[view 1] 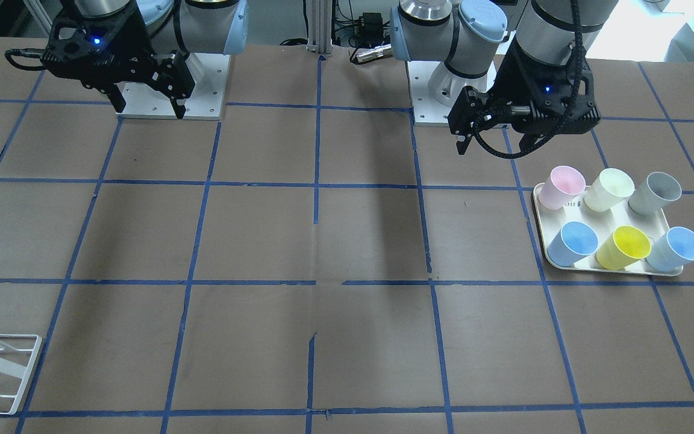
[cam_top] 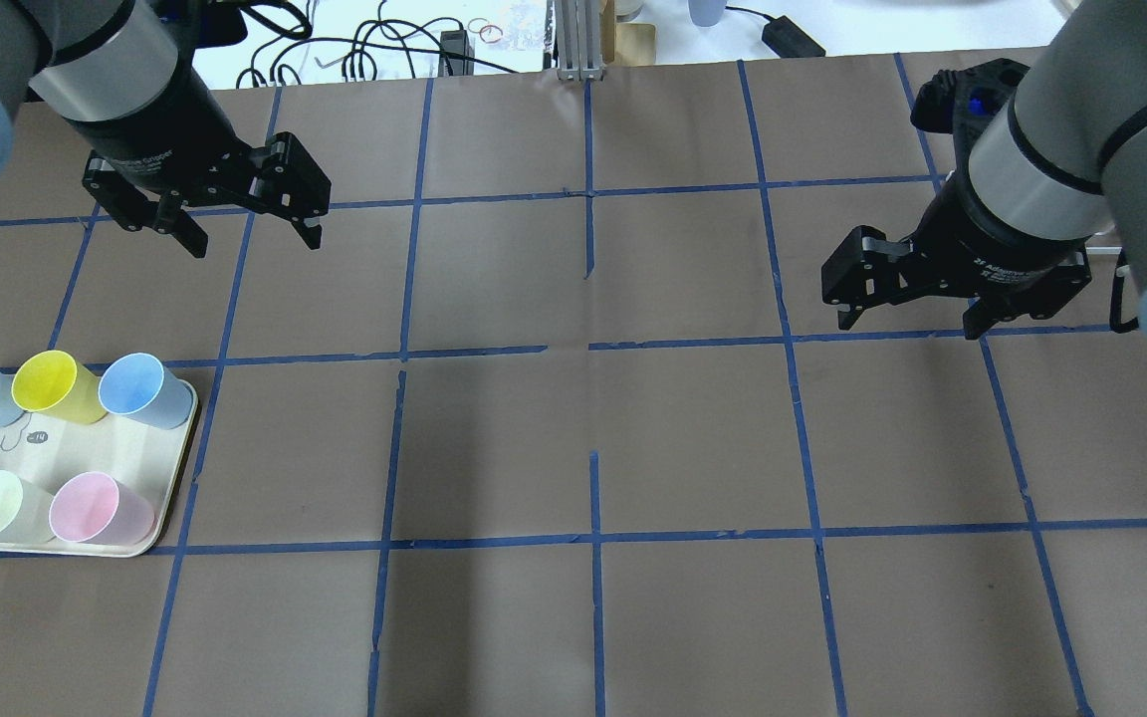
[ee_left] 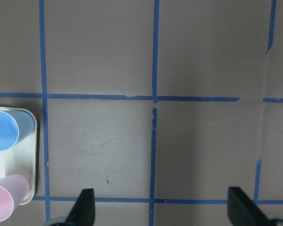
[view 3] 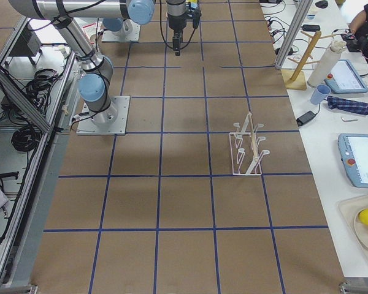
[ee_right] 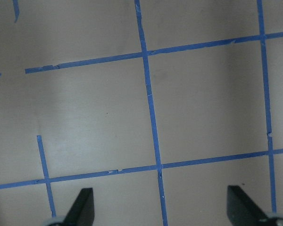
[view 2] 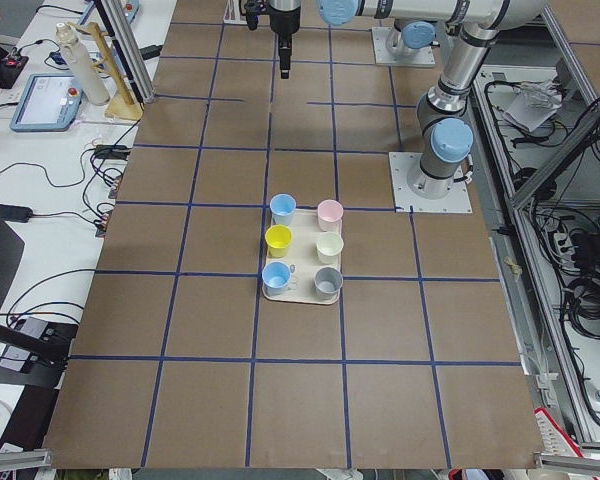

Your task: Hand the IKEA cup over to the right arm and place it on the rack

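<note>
Altogether six cups (view 1: 573,241), IKEA cup (view 1: 609,188) included, crowd one tray (view 1: 541,229); left hand (cam_top: 255,242) and right hand (cam_top: 908,327) gape.

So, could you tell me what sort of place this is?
Probably a robotics lab: a left arm and right arm bolted to a tape-gridded table, loose cables beside it, and what looks like a teach pendant nearby.
</note>
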Robot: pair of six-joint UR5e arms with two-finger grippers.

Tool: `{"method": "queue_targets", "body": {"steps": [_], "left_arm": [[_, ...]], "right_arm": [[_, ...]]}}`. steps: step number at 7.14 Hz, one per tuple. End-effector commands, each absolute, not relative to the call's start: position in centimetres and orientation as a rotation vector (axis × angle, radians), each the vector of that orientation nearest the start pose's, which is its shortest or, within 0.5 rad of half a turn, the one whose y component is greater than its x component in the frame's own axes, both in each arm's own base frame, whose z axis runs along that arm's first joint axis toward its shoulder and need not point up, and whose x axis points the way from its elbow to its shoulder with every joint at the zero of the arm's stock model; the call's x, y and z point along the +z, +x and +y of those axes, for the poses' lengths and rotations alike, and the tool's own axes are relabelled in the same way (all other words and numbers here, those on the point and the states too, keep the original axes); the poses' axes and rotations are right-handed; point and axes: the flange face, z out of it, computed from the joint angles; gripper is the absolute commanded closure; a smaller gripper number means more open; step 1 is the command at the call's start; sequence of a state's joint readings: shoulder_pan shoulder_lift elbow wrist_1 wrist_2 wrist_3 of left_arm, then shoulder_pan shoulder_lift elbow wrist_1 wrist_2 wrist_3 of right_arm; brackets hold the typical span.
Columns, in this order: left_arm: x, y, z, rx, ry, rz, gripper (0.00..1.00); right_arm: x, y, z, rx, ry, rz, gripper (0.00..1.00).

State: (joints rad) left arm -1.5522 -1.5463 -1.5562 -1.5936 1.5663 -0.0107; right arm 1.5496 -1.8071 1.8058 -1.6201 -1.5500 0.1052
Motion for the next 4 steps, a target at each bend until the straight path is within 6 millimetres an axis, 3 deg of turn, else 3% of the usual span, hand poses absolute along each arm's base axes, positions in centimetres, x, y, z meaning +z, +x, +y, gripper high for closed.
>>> {"method": "queue_targets", "body": {"steps": [1, 3, 4], "left_arm": [[50.1, -12.4, -48.2, -0.019, -0.024, 3.140, 0.00], [48.7, -10.2, -47.9, 0.040, 0.103, 3.131, 0.00], [48.6, -6.2, -48.3, 0.045, 0.039, 3.136, 0.00]], "right_arm": [[48.1, 12.6, -40.0, -0.068, 0.196, 3.116, 0.00], [47.9, 12.7, -39.9, -0.056, 0.198, 3.115, 0.00], [47.8, 12.7, -39.9, -0.054, 0.200, 3.113, 0.00]]}}
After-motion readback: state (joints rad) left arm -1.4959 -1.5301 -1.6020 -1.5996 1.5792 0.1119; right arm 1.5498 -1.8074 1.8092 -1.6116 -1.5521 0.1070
